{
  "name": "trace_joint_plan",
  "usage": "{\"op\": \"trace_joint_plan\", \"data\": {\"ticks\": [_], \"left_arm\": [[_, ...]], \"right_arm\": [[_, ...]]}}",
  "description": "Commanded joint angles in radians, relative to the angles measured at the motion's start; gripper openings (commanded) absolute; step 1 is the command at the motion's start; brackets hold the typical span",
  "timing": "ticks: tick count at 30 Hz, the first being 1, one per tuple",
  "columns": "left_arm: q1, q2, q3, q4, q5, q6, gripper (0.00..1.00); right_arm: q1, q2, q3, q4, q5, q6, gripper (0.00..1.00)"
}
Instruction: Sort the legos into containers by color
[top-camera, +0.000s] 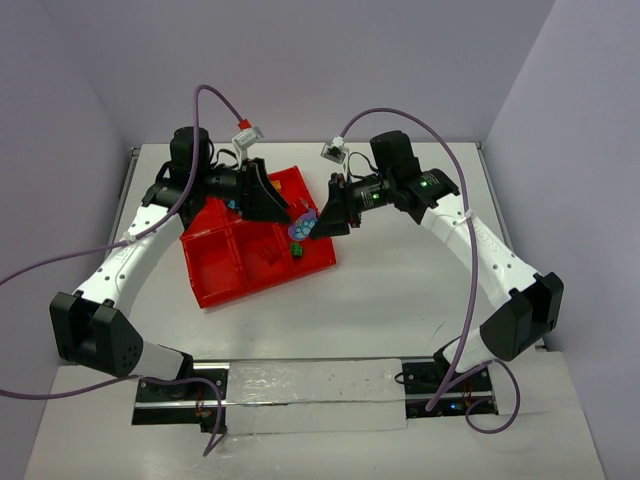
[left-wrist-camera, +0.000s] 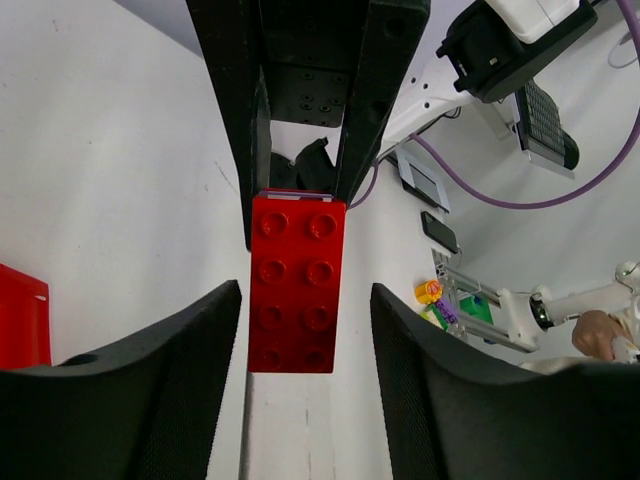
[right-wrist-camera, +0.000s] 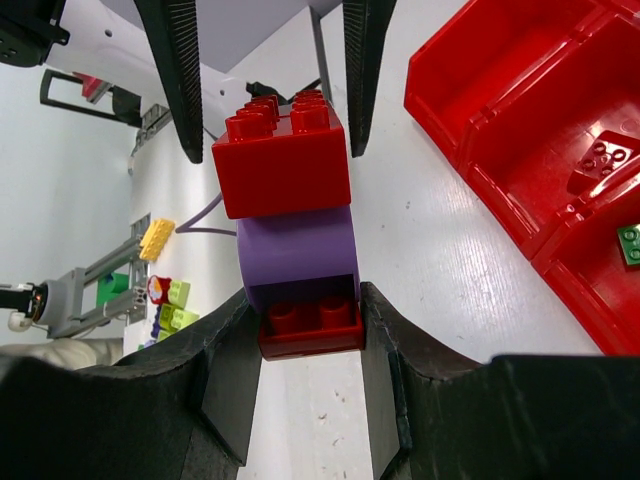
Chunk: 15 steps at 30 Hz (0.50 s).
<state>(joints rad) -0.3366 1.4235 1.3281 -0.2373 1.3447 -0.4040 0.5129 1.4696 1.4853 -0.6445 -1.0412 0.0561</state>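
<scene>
The lego stack (top-camera: 298, 229) is in the air over the right edge of the red tray (top-camera: 215, 280). My right gripper (right-wrist-camera: 305, 320) is shut on its base. From base to top it is a thin red plate (right-wrist-camera: 310, 335), a purple brick (right-wrist-camera: 297, 250) and a red brick (right-wrist-camera: 283, 160). My left gripper (left-wrist-camera: 305, 300) is open. Its fingers (left-wrist-camera: 150, 390) stand on either side of the red brick (left-wrist-camera: 297, 283) with small gaps. In the tray lie a loose red brick (right-wrist-camera: 605, 160) and a green brick (right-wrist-camera: 630, 243), in adjoining compartments.
The tray sits left of the table's centre, turned at an angle. Both arms (top-camera: 480, 250) meet above its right edge. White walls close the table at the back and sides. Small coloured bricks (right-wrist-camera: 165, 300) show on a rack far behind.
</scene>
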Motion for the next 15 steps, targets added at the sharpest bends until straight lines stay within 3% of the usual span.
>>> {"op": "trace_joint_plan", "data": {"ticks": [1, 7, 10, 12, 15], "left_arm": [[-0.01, -0.026, 0.009, 0.061, 0.036, -0.004, 0.54], [-0.012, -0.025, 0.006, 0.055, 0.039, 0.003, 0.45], [-0.013, -0.025, 0.008, 0.052, 0.039, 0.008, 0.26], [-0.012, -0.025, 0.008, 0.047, 0.037, 0.011, 0.0], [-0.012, -0.03, 0.006, 0.052, 0.035, 0.012, 0.0]], "right_arm": [[0.008, -0.005, 0.036, 0.008, -0.026, -0.01, 0.02], [0.009, -0.008, 0.035, 0.012, -0.024, -0.004, 0.01], [0.01, -0.011, 0.03, 0.013, -0.02, -0.004, 0.01], [0.009, -0.01, 0.028, 0.013, -0.015, -0.002, 0.01], [0.009, -0.011, 0.013, 0.015, -0.009, -0.004, 0.0]]}}
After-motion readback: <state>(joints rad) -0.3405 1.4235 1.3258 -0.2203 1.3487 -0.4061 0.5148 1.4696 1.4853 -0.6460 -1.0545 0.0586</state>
